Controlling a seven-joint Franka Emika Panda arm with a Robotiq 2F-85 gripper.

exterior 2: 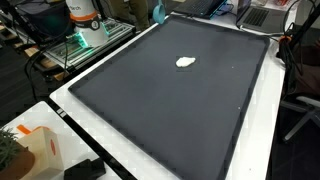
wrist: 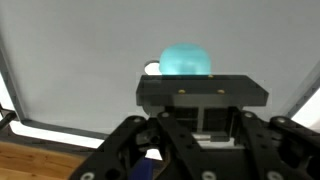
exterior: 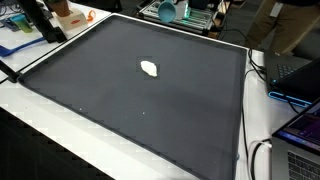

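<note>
**Scene with 1 arm and 2 loose items, shown in 3 views.** The gripper [wrist: 190,78] is closed about a teal object [wrist: 187,58], a rounded, smooth-looking piece that rises above the black gripper body in the wrist view. The fingers are hidden behind that body. They are drawn in as far as the object allows and are stopped by its width, not by each other, so this is judged to be a grip and not an empty closure.

In both exterior views the teal object [exterior: 166,10] [exterior 2: 160,13] sits at the far edge of the mat [exterior: 100,90] [exterior 2: 170,110]. It appears to be raised well off the surface. A carry at that height would keep the load from dragging on the cloth-like surface.

A white lump [exterior: 150,68] [exterior 2: 185,62] lies alone near the middle of the mat, well apart from the gripper. In the wrist view the white lump [wrist: 152,69] peeks out just beside the teal object, because the camera looks past the load and across the mat toward it.

The dark mat covers most of a white table [exterior: 40,130] [exterior 2: 100,140], leaving a pale border on every visible side.
</note>
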